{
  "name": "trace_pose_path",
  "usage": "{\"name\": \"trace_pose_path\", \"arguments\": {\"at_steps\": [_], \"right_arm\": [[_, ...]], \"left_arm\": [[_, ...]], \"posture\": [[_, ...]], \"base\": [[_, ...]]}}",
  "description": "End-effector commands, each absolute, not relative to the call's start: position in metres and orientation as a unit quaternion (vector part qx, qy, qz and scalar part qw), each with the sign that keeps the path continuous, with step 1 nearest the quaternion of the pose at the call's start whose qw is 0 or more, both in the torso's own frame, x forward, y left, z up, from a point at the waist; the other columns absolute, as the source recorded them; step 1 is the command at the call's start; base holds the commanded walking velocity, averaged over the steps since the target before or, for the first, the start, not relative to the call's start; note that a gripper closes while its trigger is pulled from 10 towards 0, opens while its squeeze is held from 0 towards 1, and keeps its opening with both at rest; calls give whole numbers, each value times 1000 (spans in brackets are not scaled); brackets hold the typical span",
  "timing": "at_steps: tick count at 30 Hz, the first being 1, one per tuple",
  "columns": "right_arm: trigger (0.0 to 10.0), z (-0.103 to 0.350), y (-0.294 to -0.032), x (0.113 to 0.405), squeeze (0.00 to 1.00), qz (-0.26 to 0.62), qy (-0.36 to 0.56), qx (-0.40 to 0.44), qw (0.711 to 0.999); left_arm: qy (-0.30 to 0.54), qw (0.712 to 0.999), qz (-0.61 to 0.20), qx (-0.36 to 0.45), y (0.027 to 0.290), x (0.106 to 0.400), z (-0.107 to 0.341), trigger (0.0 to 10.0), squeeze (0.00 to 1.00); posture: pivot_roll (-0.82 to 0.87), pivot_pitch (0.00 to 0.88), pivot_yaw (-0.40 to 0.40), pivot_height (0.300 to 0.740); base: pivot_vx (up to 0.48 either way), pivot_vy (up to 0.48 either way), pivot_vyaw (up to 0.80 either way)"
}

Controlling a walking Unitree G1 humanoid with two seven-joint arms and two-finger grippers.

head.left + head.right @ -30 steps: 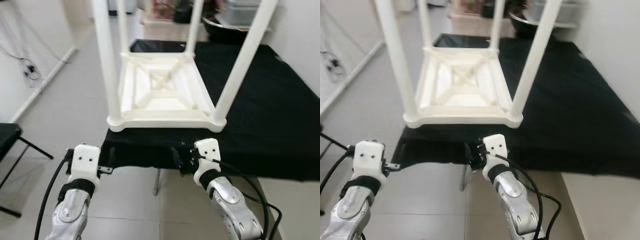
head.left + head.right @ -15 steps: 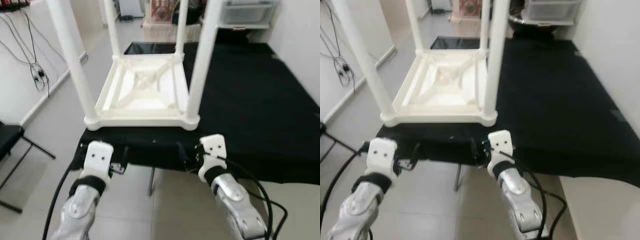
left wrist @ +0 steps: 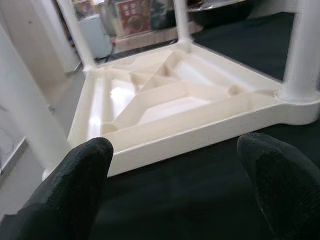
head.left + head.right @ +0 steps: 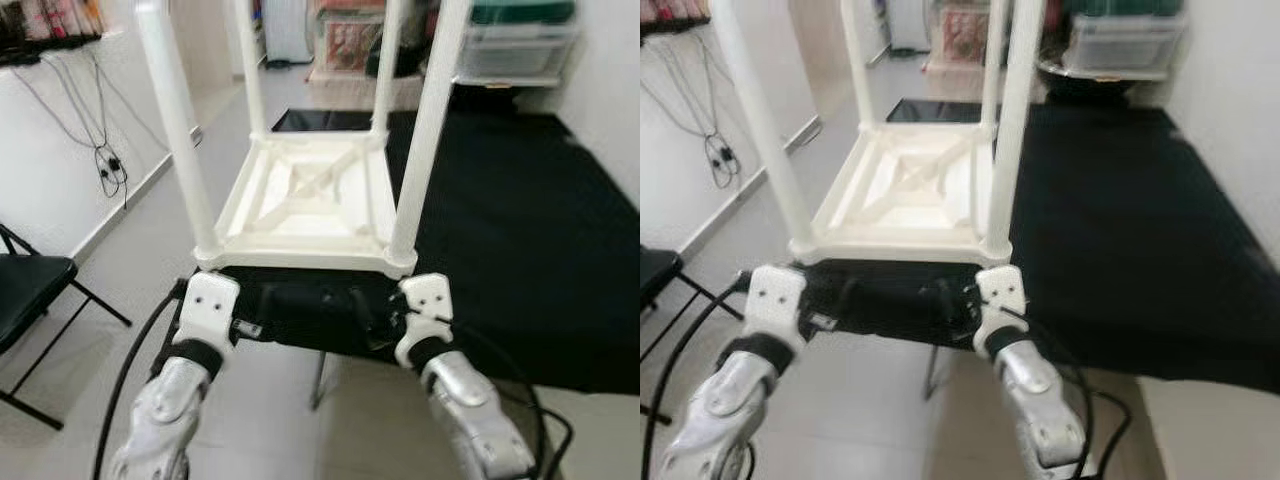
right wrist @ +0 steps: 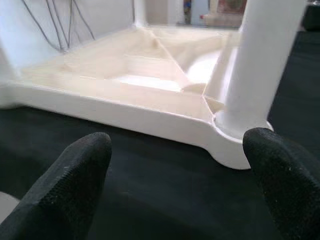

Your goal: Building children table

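Note:
A white plastic children's table (image 4: 300,205) lies upside down on a black-covered work surface (image 4: 520,230), its four legs pointing up. The near legs (image 4: 180,130) (image 4: 425,130) stand at the front corners. My left gripper (image 3: 175,180) is open just before the near rim, its fingertips (image 3: 75,175) spread wide over the black cloth. My right gripper (image 5: 180,185) is open too, facing the near right corner and its leg (image 5: 265,65). Neither touches the table. In the left eye view both grippers (image 4: 262,320) (image 4: 372,322) hover at the cloth's front edge.
A black folding chair (image 4: 25,285) stands on the tiled floor at the left. Cables (image 4: 105,150) hang on the left wall. Storage bins and boxes (image 4: 510,40) sit behind the work surface. The cloth to the right of the table is bare.
The head camera has shifted and lifted, so more of the room shows. Both grippers sit a little closer to the table's near rim and stay open.

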State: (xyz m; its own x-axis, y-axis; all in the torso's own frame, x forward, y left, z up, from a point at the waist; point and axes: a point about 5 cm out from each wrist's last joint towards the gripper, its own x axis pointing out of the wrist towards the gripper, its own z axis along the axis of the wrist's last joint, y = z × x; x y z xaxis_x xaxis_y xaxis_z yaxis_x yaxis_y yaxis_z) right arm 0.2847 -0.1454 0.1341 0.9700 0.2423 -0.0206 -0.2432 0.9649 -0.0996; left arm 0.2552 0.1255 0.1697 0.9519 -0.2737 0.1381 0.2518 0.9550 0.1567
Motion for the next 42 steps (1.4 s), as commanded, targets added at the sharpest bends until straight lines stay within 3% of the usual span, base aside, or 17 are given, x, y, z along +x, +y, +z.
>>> {"name": "trace_pose_path", "arguments": {"at_steps": [1,9,15,20,27,35,38,42], "right_arm": [[10000,135,-136,284,0,141,-3,-46,989],[10000,137,-125,277,0,221,-15,-18,975],[10000,138,-119,263,0,327,-7,-13,945],[10000,153,-122,262,0,350,-25,1,936],[10000,181,-124,269,0,349,-68,5,934],[10000,266,-130,278,0,315,-211,-19,925],[10000,304,-139,281,0,259,-278,-40,924],[10000,321,-150,284,0,209,-308,-55,926]], "left_arm": [[-58,988,-124,74,132,255,161,10000,0],[-62,984,-152,72,124,254,161,10000,0],[-54,981,-167,83,120,250,157,10000,0],[-61,980,-162,97,121,250,160,10000,0],[-86,979,-137,127,124,253,170,10000,0],[-182,976,-43,116,137,261,218,10000,0],[-222,969,-15,107,142,265,240,10000,0],[-233,967,-14,104,142,266,248,10000,0]], "posture": [[-5,73,23,740],[-1,75,29,740],[0,80,30,740],[1,82,29,740],[-1,83,33,740],[-4,84,33,740],[-5,83,30,740],[-6,83,29,740]], "base": [[259,0,0],[65,0,0],[0,0,0],[0,0,0],[0,0,0],[0,0,0],[0,0,0],[0,0,0]]}}
